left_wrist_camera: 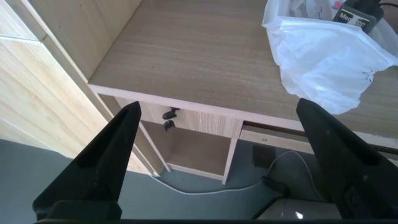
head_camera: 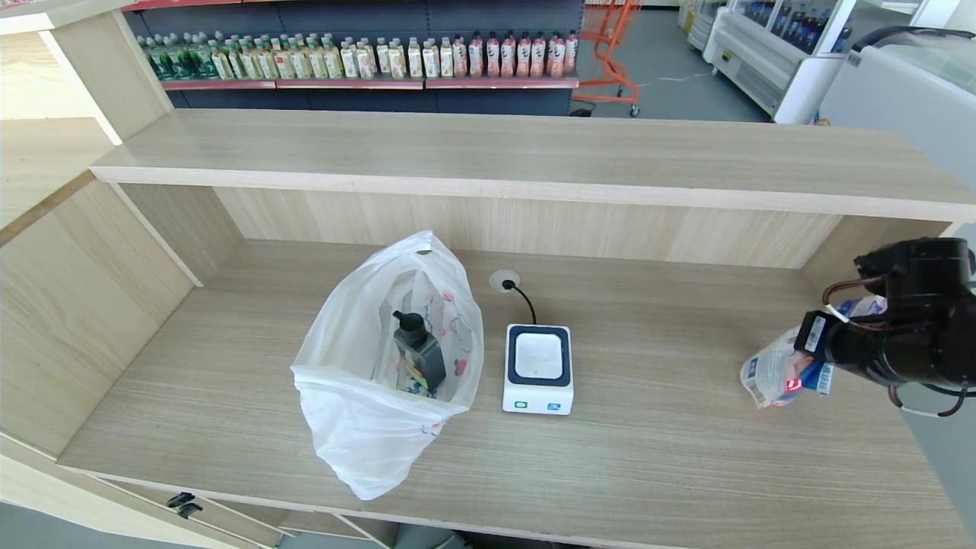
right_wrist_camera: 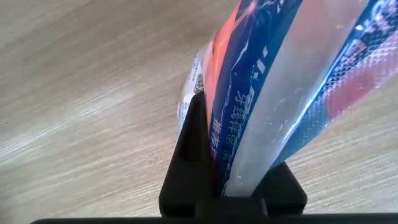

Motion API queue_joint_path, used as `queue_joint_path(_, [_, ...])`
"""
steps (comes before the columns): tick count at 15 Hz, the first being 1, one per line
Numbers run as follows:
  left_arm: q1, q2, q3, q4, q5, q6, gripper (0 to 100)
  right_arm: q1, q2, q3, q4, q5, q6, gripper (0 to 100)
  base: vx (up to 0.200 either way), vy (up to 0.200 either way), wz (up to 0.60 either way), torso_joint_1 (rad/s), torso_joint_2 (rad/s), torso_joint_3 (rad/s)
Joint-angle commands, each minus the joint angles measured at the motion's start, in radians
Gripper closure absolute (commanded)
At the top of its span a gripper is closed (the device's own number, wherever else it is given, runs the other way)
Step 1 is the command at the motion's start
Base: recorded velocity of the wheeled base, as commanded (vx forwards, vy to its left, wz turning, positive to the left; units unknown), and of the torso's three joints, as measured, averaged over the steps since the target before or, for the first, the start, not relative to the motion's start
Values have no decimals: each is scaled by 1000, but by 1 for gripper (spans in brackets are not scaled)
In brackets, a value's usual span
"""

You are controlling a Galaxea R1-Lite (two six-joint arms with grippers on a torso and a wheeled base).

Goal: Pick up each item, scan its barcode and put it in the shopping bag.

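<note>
A white plastic shopping bag (head_camera: 381,366) stands open on the counter's left half, with a dark pump bottle (head_camera: 418,352) inside it. Just to its right sits the white barcode scanner (head_camera: 538,368) with a dark-framed window on top. At the counter's far right my right gripper (head_camera: 801,366) is shut on a clear packet of dental floss picks printed in blue and red, held a little above the wood. In the right wrist view the packet (right_wrist_camera: 280,93) is pinched between the fingers (right_wrist_camera: 193,149). My left gripper (left_wrist_camera: 217,168) hangs open off the counter's front left corner, with the bag (left_wrist_camera: 329,56) beyond it.
A raised wooden shelf (head_camera: 503,160) runs along the back of the counter (head_camera: 648,457), and a side wall closes its left end. The scanner's cable (head_camera: 524,299) goes into a hole behind it. Drawers with dark handles (left_wrist_camera: 168,118) sit under the counter's front edge.
</note>
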Motion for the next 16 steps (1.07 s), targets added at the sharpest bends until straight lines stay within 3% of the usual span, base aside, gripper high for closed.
queue_joint_path(1, [0,0,0,0,1,0,0,-1,-162,-18,5,192,-59,100,0,0,0,0,0,0])
queue_joint_path(2, [2,0,0,0,1,0,0,1,-254,-14,51,411,-139,100,0,0,0,0,0,0])
queue_joint_path(4, [0,0,0,0,1,0,0,27,-349,-22,120,698,-194,100,0,0,0,0,0,0])
queue_joint_path(7, [0,0,0,0,1,0,0,131,-413,-40,123,977,-187,100,0,0,0,0,0,0])
queue_joint_path(9, [0,0,0,0,1,0,0,231,-438,-48,123,1013,-116,100,0,0,0,0,0,0])
queue_joint_path(12, [0,0,0,0,1,0,0,363,-462,-109,118,1014,111,100,0,0,0,0,0,0])
queue_joint_path(16, [0,0,0,0,-1,0,0,375,-427,-135,118,1010,125,100,0,0,0,0,0,0])
